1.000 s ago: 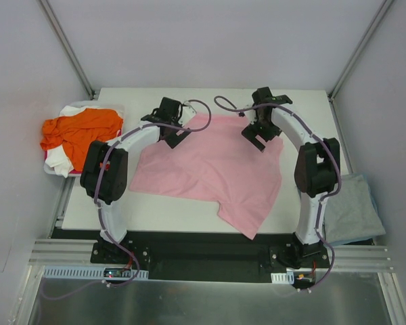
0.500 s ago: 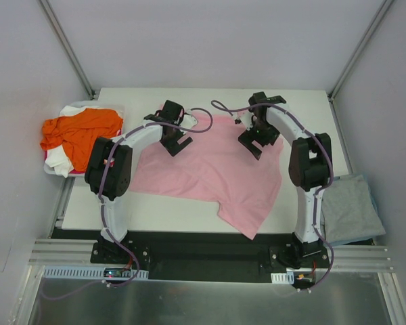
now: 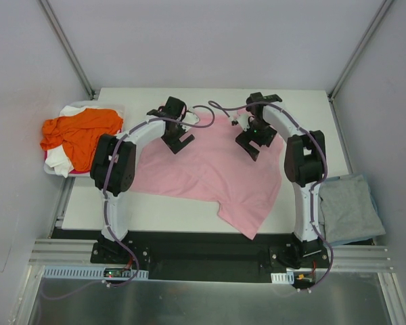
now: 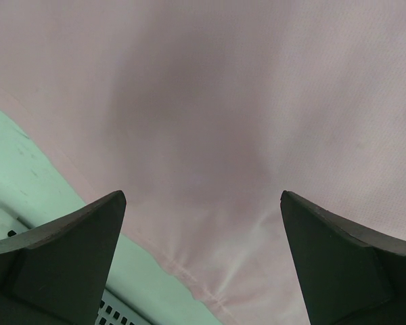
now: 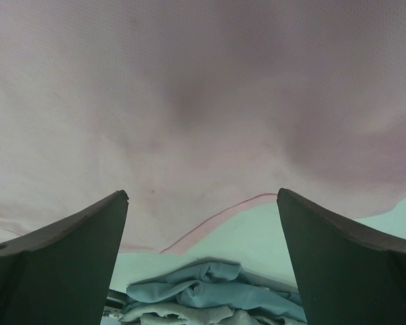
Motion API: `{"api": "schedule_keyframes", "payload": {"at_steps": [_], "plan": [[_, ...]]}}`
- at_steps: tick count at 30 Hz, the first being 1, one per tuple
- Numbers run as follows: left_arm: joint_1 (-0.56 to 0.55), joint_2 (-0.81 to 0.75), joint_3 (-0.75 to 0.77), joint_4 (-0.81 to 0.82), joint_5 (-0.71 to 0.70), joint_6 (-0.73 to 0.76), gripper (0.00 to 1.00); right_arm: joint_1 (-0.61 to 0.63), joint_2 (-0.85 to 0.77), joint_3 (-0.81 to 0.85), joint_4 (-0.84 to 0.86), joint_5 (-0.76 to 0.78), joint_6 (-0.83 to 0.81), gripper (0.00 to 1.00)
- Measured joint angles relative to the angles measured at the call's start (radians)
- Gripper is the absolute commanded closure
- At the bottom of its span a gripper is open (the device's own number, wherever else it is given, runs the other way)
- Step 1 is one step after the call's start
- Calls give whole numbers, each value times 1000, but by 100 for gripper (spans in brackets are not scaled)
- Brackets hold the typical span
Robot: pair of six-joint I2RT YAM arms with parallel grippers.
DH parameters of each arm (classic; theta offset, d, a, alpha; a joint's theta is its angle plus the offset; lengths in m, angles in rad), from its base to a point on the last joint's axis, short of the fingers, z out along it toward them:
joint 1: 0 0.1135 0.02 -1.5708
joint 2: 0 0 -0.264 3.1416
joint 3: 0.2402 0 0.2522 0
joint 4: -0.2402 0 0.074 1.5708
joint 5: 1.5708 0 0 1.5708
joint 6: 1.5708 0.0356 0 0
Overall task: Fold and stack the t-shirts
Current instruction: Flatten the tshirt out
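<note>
Orange t-shirt (image 3: 78, 132), white t-shirt (image 3: 59, 162) heaped in bin (image 3: 119, 107) at left. We see pink t-shirt (image 3: 210, 169) spread on table (image 3: 149, 210); left gripper (image 3: 179, 143), right gripper (image 3: 249, 147) gape empty over it, both further inward than a second ago.

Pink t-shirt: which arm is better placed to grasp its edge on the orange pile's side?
Probably the left: the left gripper, open, hangs over that edge of the pink t-shirt; the right gripper is over the opposite side.
</note>
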Motion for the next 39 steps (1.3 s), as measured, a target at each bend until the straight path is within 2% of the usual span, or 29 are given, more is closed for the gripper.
{"api": "schedule_keyframes", "payload": {"at_steps": [7, 20, 39], "plan": [[0, 62, 72, -8, 16, -23, 1, 0, 23, 7, -3, 26, -11, 3], [0, 77, 73, -71, 81, -53, 1, 0, 26, -37, -26, 39, -53, 3], [0, 97, 77, -140, 109, -78, 1, 3, 26, -65, -28, 138, -71, 4]]}}
